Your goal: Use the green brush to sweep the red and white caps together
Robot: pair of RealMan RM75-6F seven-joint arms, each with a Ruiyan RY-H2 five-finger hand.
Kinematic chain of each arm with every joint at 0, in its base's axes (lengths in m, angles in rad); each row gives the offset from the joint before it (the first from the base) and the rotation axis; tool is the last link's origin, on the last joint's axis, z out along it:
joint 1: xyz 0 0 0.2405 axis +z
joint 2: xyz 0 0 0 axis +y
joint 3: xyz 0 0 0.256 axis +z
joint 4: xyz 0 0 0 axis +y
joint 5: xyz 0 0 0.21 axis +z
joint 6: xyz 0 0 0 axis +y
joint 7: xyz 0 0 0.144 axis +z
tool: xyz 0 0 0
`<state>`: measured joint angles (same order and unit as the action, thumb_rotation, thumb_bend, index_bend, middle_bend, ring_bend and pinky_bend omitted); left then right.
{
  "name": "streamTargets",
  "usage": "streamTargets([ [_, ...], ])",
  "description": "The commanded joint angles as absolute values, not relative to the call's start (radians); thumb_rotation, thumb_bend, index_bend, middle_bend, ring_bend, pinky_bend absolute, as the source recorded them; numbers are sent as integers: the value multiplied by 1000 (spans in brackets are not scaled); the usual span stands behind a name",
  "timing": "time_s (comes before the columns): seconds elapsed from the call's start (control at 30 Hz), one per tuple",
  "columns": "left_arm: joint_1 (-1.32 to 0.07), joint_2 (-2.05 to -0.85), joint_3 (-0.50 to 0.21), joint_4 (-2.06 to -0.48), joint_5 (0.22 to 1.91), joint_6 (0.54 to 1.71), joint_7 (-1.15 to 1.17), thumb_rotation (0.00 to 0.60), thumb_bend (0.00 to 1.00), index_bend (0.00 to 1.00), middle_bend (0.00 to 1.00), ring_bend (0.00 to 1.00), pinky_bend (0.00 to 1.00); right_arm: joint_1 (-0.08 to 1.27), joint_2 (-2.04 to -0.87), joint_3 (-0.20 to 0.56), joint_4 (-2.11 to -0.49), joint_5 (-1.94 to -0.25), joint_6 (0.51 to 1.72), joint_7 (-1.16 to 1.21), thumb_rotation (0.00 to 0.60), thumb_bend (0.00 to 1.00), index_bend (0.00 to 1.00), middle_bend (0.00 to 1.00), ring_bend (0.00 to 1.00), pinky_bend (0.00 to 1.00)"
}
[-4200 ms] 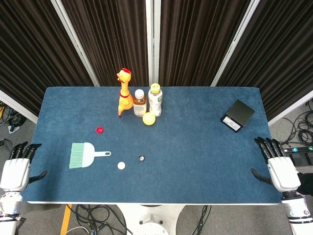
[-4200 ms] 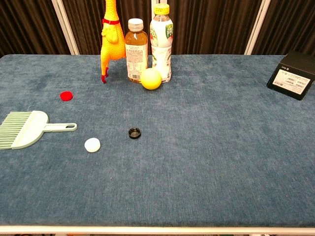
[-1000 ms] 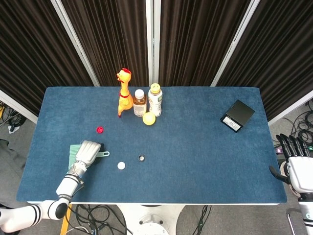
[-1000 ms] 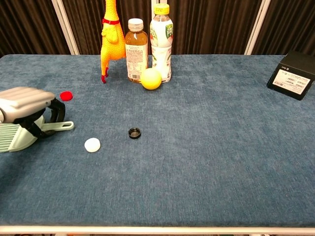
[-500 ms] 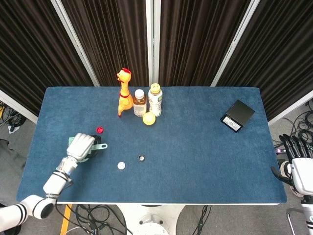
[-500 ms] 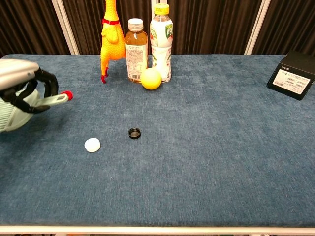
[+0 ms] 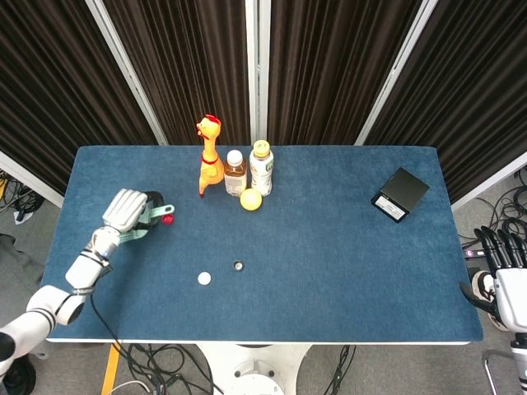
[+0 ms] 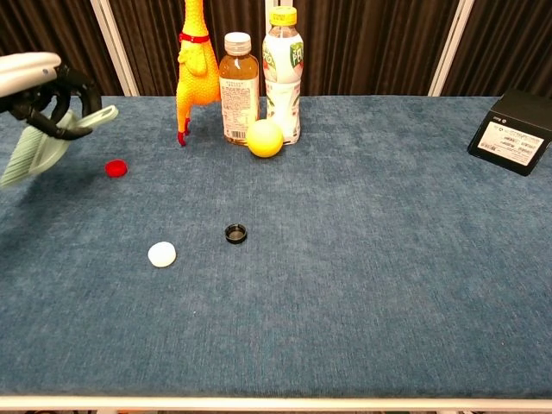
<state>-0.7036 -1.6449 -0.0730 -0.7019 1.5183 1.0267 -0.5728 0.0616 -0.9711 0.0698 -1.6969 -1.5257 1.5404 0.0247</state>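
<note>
a: fingers point(image 8: 73, 84) first — what's the left hand point(image 7: 125, 211) doing?

b: curled tight round the green brush point(image 8: 39, 151), clamped near where handle meets head. brush is off the table point(image 7: 329, 247), lifted. in the chest view the handle tip pokes up and to the right past the hand, bristle end hangs down-left. so long axis is tilted, bristles lowest.

a: and the caps?

b: red cap point(image 8: 116, 167) sits on the cloth just right of and below the bristles in chest view; in head view it's touching the handle tip in the pic, but that's overlap, brush is in the air. white cap point(image 8: 161, 254) is well apart from red, nearer the front edge and a bit further right. black cap point(image 8: 235, 233) lies just right of white, not part of the job.

a: so which way's the sweep?

b: my read: bristles need to come down on the far/left side of red, then push it toward the robot and rightward, along the red-to-white line. brush head has to turn so the bristle edge lies across that line, not along it.

a: right hand point(image 7: 509, 284)?

b: off the table's right edge, fingers apart, holding nothing, far from both caps. left is the only one in play.

a: risks?

b: cap's small and flat, could slip past the bristle corner. black cap close to white could get knocked too.
</note>
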Motion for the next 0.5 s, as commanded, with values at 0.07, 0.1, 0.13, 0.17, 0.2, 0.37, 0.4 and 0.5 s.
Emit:
streamTargets([
  [0.07,-759,-1787,-55,-471,1574,1050,-879,600,447,508,546,637,841,55,-957,68,-1716,-1521,1540,13,600,148,0,67,0,9],
  [0.1,-765,-1799,-47,-443,1581,1046,-898,600,448,508,546,632,841,54,-955,68,-1720,-1520,1542,9,600,148,0,67,0,9],
  [0.13,-773,-1815,-36,-409,1591,1040,-920,600,448,508,546,630,841,53,-953,69,-1726,-1521,1545,5,600,148,0,67,0,9],
  [0.17,-779,-1825,-28,-386,1597,1031,-933,600,447,508,545,629,840,53,-951,70,-1730,-1521,1546,1,600,147,0,67,0,9],
  [0.2,-784,-1835,-21,-366,1602,1025,-945,600,448,508,545,628,840,52,-949,70,-1735,-1521,1546,-3,600,147,0,67,0,9],
  [0.37,-806,-1881,1,-287,1610,979,-1013,600,448,508,545,625,839,48,-939,69,-1761,-1522,1547,-25,600,148,0,67,0,9],
  [0.4,-809,-1887,2,-281,1609,972,-1030,600,448,508,545,625,839,47,-938,69,-1764,-1522,1547,-27,600,148,0,67,0,9],
  [0.5,-816,-1907,2,-270,1603,961,-1090,600,448,512,545,625,839,47,-936,70,-1772,-1519,1546,-35,600,148,0,67,0,9],
])
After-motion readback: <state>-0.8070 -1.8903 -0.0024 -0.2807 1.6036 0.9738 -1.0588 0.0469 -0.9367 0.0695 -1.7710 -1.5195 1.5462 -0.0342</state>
